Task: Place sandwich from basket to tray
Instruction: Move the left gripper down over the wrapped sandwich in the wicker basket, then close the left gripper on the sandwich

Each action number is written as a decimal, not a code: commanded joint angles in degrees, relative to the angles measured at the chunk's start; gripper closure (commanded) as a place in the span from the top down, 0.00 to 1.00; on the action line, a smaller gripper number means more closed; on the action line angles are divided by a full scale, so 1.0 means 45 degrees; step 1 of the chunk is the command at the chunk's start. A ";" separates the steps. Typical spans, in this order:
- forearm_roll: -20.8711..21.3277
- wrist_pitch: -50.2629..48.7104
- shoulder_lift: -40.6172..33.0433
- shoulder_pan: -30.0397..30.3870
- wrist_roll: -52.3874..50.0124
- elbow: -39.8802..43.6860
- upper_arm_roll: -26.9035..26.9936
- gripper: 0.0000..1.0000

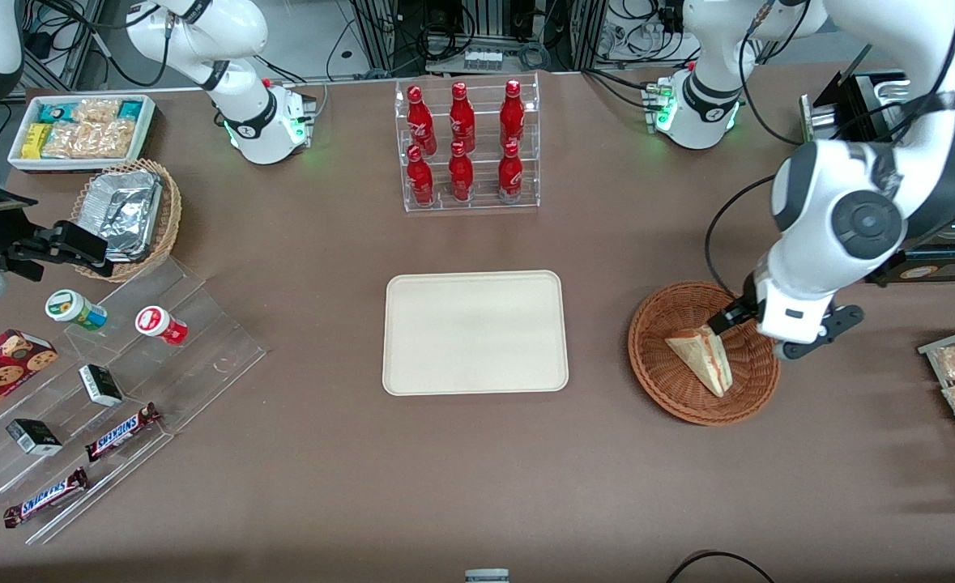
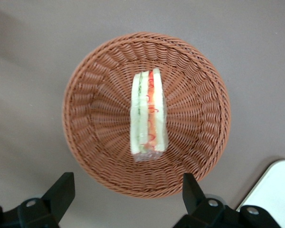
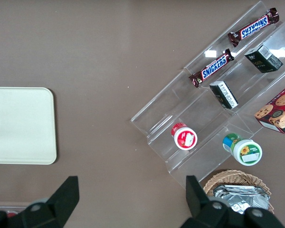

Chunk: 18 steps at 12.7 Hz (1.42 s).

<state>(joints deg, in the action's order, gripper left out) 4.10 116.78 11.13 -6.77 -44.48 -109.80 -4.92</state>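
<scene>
**A:** Where's the sandwich on your screens?

**B:** I see the wrapped sandwich (image 1: pixel 704 356) lying inside the reddish-brown wicker basket (image 1: pixel 660 374), standing on one edge with its red, white and green filling layers facing up. In my left wrist view the sandwich (image 2: pixel 148 112) sits about at the middle of the basket (image 2: pixel 95 123).

**A:** And the claw?

**B:** The left gripper (image 1: pixel 726 318) hangs above the basket, over the part of the rim farther from the front camera. From the wrist camera I see both fingers (image 2: pixel 61 191) spread wide, with the basket's rim between them and nothing held. They are not touching the sandwich.

**A:** The tray?

**B:** The cream tray (image 1: pixel 475 332) lies flat on the brown table (image 1: pixel 477 486), near the basket toward the parked arm's end, with table showing between them. I catch one corner of the tray (image 2: pixel 274 195) in the wrist view. A clear rack of red bottles (image 1: pixel 467 146) stands farther from the front camera than the tray
</scene>
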 commanded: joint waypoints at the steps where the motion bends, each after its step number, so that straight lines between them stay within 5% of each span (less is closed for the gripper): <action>1: 0.0064 0.1267 0.0299 -0.0078 -0.1341 -0.0557 0.0039 1.00; 7: 0.0064 0.4396 0.1118 -0.0156 -0.2144 -0.1870 0.0039 1.00; 17: 0.0650 0.4556 0.1745 -0.0372 -0.2361 -0.1929 0.0215 0.99; 18: 0.0650 0.4614 0.1842 -0.0371 -0.2361 -0.1909 0.0273 0.93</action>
<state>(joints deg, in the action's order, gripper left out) 5.66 136.30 18.91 -8.39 -53.90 -118.33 -4.05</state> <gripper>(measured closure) 0.013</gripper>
